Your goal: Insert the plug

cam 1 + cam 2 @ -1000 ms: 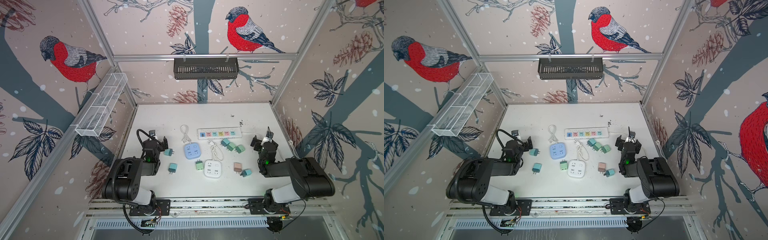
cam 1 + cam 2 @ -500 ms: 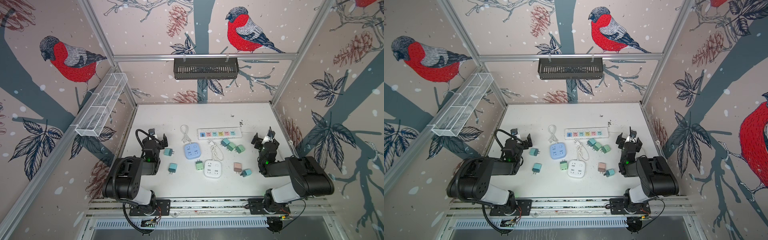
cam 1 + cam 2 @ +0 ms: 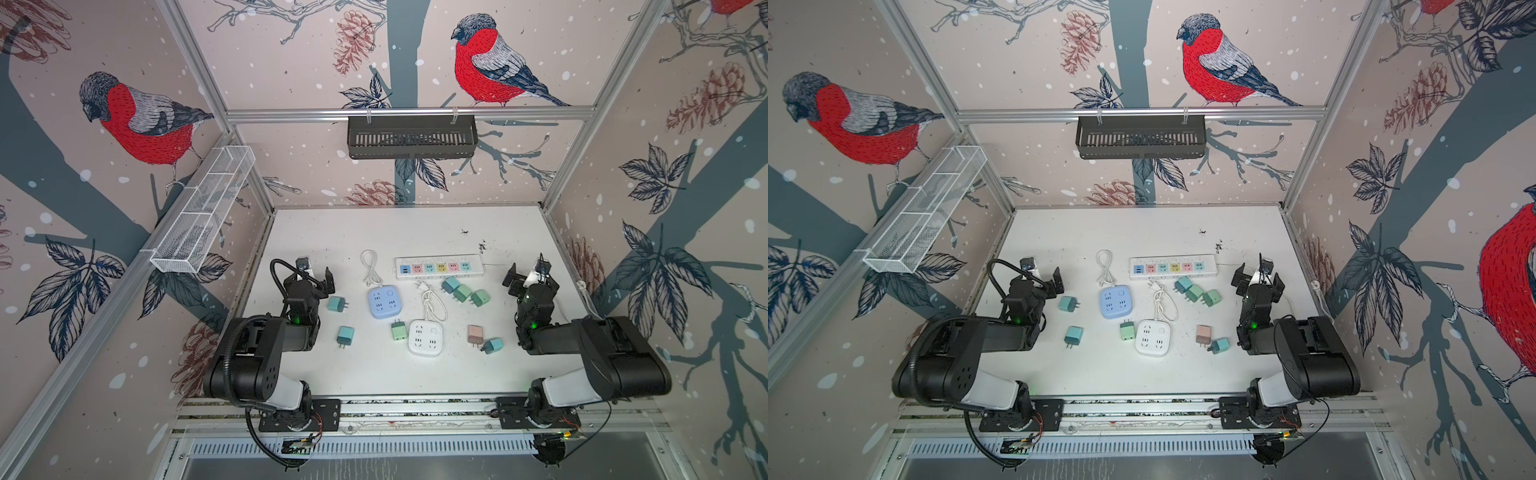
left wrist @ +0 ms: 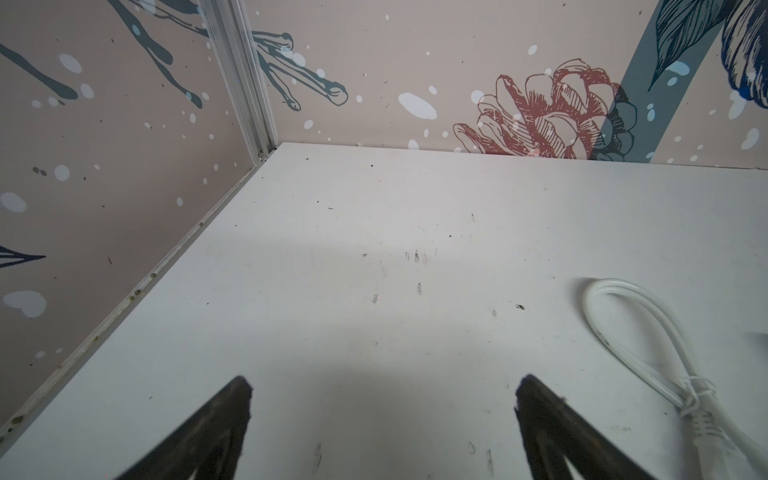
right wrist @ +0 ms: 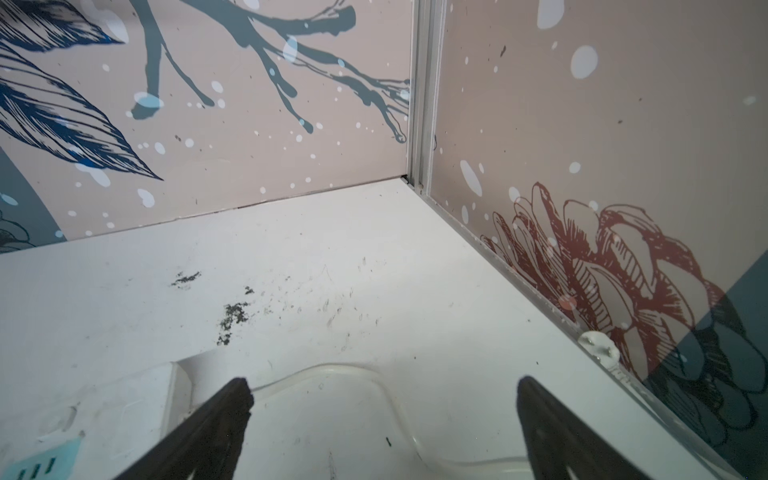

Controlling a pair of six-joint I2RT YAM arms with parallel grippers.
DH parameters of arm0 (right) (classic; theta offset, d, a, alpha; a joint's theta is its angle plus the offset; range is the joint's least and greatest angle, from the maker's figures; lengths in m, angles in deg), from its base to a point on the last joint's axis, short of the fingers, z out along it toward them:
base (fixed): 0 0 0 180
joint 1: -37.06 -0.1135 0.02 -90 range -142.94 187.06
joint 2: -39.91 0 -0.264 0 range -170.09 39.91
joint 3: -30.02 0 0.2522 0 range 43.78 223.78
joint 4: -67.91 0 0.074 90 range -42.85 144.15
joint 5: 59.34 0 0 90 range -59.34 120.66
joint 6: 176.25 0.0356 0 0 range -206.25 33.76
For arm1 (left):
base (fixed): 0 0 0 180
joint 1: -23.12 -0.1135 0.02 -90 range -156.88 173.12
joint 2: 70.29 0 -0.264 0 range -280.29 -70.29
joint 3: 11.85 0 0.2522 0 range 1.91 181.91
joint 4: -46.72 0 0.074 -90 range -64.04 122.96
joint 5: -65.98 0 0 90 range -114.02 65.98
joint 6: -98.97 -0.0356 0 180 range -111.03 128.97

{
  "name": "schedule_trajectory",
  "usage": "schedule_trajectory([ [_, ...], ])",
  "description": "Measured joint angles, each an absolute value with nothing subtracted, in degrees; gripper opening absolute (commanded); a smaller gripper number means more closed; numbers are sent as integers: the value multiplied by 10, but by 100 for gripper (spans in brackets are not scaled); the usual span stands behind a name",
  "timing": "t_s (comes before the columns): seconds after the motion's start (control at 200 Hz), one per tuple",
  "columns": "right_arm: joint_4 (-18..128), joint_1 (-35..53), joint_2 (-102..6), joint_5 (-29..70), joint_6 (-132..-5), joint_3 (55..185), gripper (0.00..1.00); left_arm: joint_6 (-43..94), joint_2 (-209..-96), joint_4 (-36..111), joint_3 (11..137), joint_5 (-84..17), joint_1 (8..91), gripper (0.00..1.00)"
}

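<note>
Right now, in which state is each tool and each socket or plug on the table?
left tool: open, empty
right tool: open, empty
long white power strip with coloured sockets: all sockets empty
light blue square socket block: sockets empty
white square socket block: sockets empty
green plug adapter beside that white block: loose, not inserted
pink plug adapter: loose, not inserted

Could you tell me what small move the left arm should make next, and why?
Probably swing the left gripper over the teal plug nearest it: its jaws stand open and empty, and that plug lies loose just beside it.
</note>
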State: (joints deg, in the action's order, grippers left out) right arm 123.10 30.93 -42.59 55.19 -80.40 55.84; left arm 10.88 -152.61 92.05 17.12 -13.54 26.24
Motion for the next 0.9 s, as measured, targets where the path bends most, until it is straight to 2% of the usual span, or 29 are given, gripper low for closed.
schedule_trajectory([
  [0.17,1118,264,-338,628,-803,617,99,122,-1393,849,184,-155,271,99],
  [0.335,847,261,-272,635,-699,781,99,205,-1290,792,181,-213,279,99],
  [0.445,693,259,-251,605,-608,861,99,268,-1201,692,226,-230,281,99],
  [0.565,590,262,-191,504,-571,843,99,324,-1124,630,241,-253,282,99],
  [0.831,529,228,-39,382,-526,778,100,460,-1040,559,182,-224,281,99],
  [0.901,524,217,-32,367,-515,775,95,480,-1026,559,182,-225,281,99],
])
